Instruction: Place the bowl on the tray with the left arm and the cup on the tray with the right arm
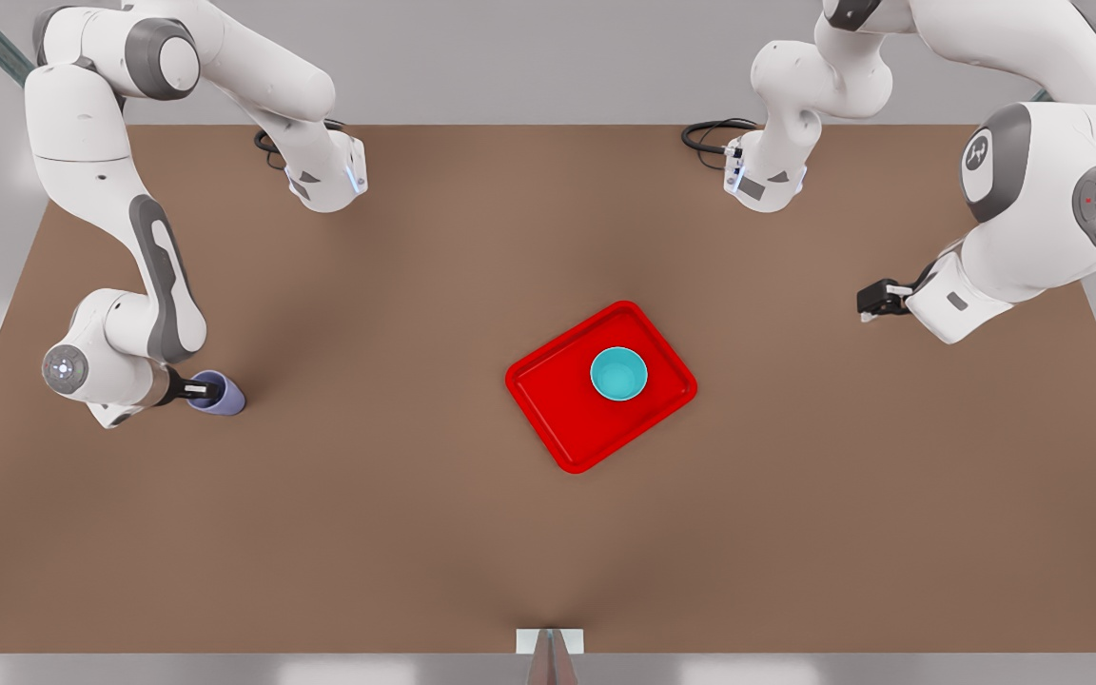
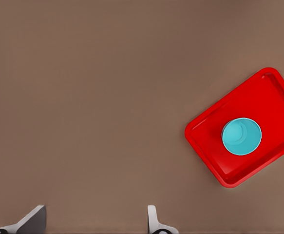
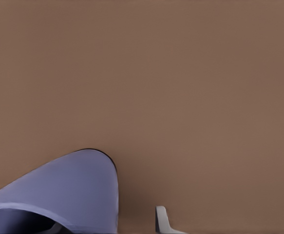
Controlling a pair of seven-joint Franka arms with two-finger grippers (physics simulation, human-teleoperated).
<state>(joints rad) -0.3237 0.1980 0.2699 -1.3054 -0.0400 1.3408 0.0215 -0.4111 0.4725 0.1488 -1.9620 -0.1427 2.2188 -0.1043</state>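
Bowl (image 1: pixel 618 373) already seated on the red tray (image 1: pixel 548 400), upright, inside the rim near the middle; first half done. Cup (image 1: pixel 217 393) off at the front view's left, well apart from the tray, standing on the brown table (image 1: pixel 548 552). Right gripper (image 1: pixel 198 388) at the cup's mouth, one finger over the rim and apparently inside, the other finger (image 3: pixel 162 220) outside the wall; spread but seemingly not clamped. Cup step in hand: closing on the wall, lifting, carrying across bare table to free tray floor beside the bowl. Only obstacle the bowl itself. Left gripper (image 1: pixel 876 301) waiting, well clear of the tray, fingers (image 2: pixel 154 222) wide apart, holding nothing.
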